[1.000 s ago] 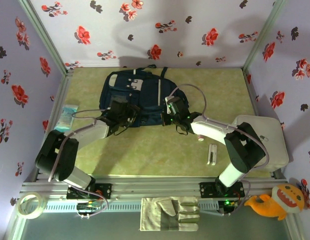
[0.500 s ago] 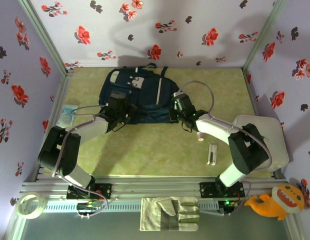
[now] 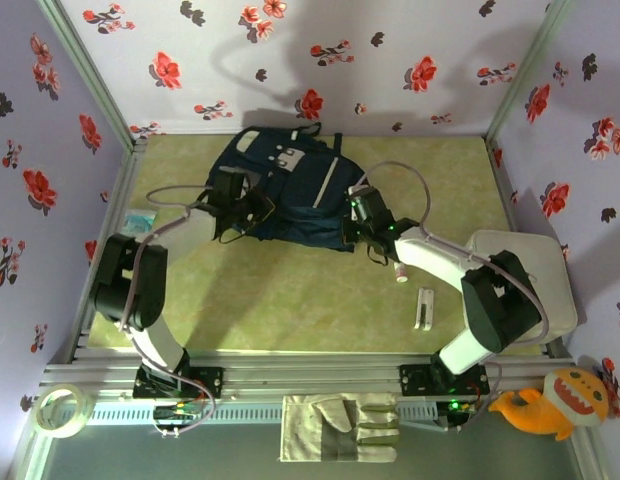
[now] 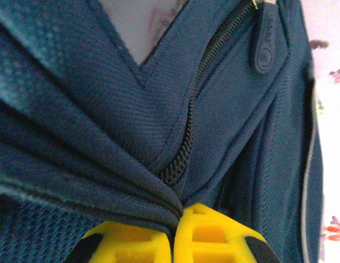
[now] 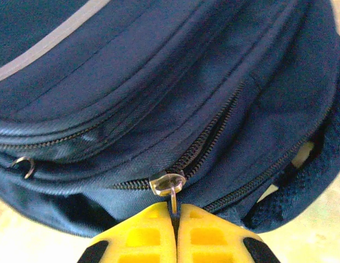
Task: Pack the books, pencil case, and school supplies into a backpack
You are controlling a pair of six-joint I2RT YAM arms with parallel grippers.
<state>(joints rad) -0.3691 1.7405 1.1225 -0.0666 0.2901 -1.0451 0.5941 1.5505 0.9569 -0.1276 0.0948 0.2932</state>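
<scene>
The dark navy backpack (image 3: 290,185) lies at the back middle of the table. My left gripper (image 3: 244,212) is at its left near edge; in the left wrist view the yellow fingers (image 4: 214,235) are shut on a fold of backpack (image 4: 131,109) fabric beside a zipper. My right gripper (image 3: 361,226) is at the bag's right near corner, shut on the metal zipper pull (image 5: 168,183) of the backpack (image 5: 159,71). The school supplies lie on the table: a slim white bar (image 3: 423,308) and a tiny white tube (image 3: 400,272). The books and pencil case are out of view.
A pale blue packet (image 3: 139,221) lies by the left wall. A white box (image 3: 535,285) stands at the right edge. Beyond the near rail lie a tape roll (image 3: 58,410), work gloves (image 3: 340,428) and an orange plush toy (image 3: 555,400).
My left gripper closed on the backpack fabric and moved away from me. The left part of the backpack's near edge has shifted toward the back wall with that gripper.
</scene>
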